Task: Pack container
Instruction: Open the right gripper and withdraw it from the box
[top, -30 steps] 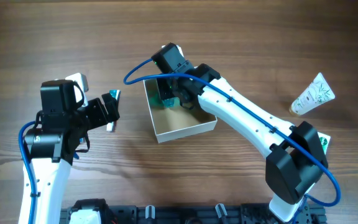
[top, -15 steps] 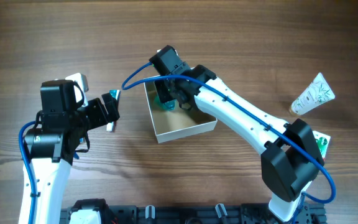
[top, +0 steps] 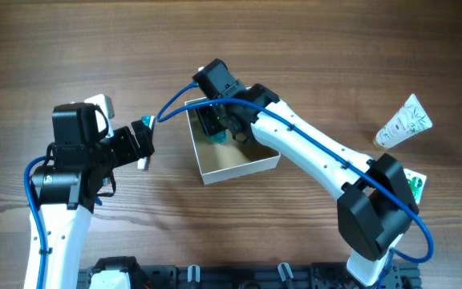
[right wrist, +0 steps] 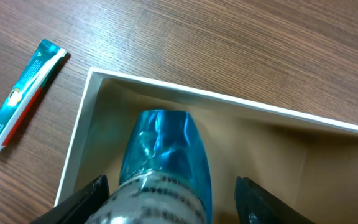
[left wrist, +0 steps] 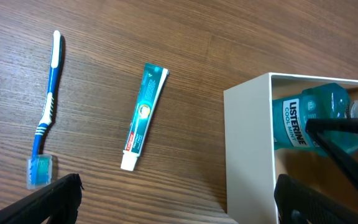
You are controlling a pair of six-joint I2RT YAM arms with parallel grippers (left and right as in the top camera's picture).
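Packing is under way, with one item in and several still out. The right gripper (right wrist: 171, 183) is down inside the container (right wrist: 241, 115), and its fingers (right wrist: 86, 198) straddle the blue Listerine mouthwash bottle (right wrist: 163, 155). The bottle lies directly between the fingers at the container's far-corner end, low against the tan floor. A sliver of gap shows beside one finger, and the bottle is already let go. In the overhead view the same gripper (top: 215, 120) covers most of the bottle. The rest of the container (top: 239, 170) looks bare.

The left gripper (left wrist: 178, 180) hangs spread wide with nothing in it, parked above the table (left wrist: 185, 43). A toothpaste tube (left wrist: 145, 118) lies flat just ahead of it, roughly on its centre line. A blue toothbrush (left wrist: 48, 106) lies farther out, beyond one finger. The container wall (left wrist: 247, 149) stands near its other finger.

Well behind the right gripper, out by that arm's base, lie a white leaf-patterned tube (top: 403, 120) and a green-and-white packet (top: 415, 185) half hidden under the arm.

My read is that the mouthwash is roughly placed and released, and still needs clearing. The toothpaste, toothbrush, patterned tube and packet are not yet packed, so well under half is done.
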